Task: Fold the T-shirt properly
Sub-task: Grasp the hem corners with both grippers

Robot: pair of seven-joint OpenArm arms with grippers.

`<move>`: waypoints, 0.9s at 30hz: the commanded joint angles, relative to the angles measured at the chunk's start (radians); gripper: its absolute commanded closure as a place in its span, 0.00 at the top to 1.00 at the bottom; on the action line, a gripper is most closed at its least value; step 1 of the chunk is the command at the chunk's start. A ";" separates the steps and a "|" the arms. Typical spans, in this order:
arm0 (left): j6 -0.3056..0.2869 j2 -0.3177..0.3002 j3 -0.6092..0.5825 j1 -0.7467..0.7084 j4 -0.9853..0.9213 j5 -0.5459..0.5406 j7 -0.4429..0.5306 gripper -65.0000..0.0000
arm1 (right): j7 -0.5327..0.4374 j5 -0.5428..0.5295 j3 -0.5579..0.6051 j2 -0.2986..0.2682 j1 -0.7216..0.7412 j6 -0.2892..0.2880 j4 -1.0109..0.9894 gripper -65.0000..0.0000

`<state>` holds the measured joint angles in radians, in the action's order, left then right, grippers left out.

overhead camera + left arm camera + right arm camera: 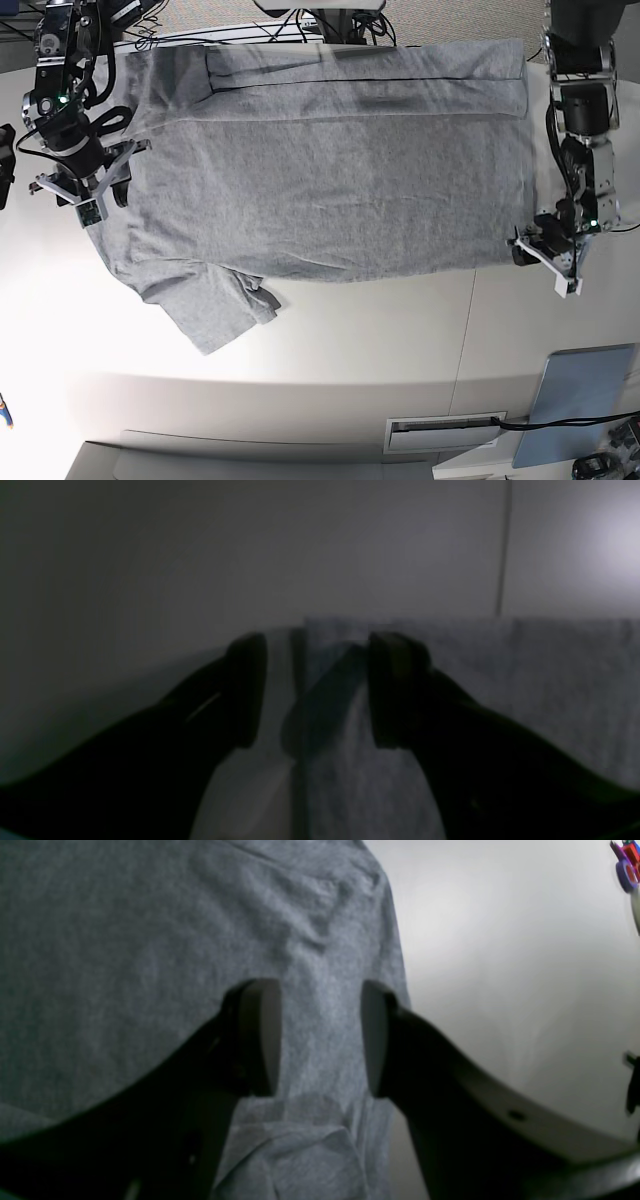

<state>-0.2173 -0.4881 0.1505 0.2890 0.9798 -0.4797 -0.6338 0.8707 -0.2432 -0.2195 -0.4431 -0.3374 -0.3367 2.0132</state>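
Straddling T-shirt (150,940) edges, both grippers agape

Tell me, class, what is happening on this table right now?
A two-armed robot is working on a grey T-shirt spread flat on a white table. The far long side is already folded in; the near sleeve lies out. The right hand is open over the shoulder end, and the left hand is open at the hem corner. Neither is gripping cloth yet.
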 commanded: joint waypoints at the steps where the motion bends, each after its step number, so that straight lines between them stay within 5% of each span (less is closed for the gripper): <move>1: -0.012 -0.016 0.002 0.024 0.004 -0.003 0.005 0.51 | -0.031 0.001 -0.007 -0.015 0.008 0.008 0.014 0.40; 6: -0.122 -0.007 0.002 0.024 -0.011 -0.048 -0.079 0.51 | -0.031 0.001 -0.006 -0.014 0.037 0.008 0.014 0.40; 10: -0.143 -0.009 0.002 0.024 -0.011 -0.082 -0.108 0.50 | -0.033 0.001 -0.006 -0.014 0.066 0.008 0.014 0.40; 14: -0.151 -0.008 0.002 0.024 -0.011 -0.082 -0.138 0.33 | -0.046 0.000 -0.006 -0.014 0.100 0.008 -0.045 0.40; 18: -0.151 -0.008 0.002 0.024 -0.011 -0.082 -0.135 0.02 | -0.066 -0.051 -0.006 -0.015 0.182 0.000 -0.188 0.40; 27: -0.214 -0.008 0.002 0.024 -0.011 -0.077 -0.138 0.00 | -0.010 -0.080 0.161 -0.017 0.576 -0.016 -0.599 0.40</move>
<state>-0.4278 -0.4843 0.1520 0.2993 0.9611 -0.5667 -0.7551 0.8772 -0.3176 -0.0498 -0.4450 0.2188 -0.3538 1.3952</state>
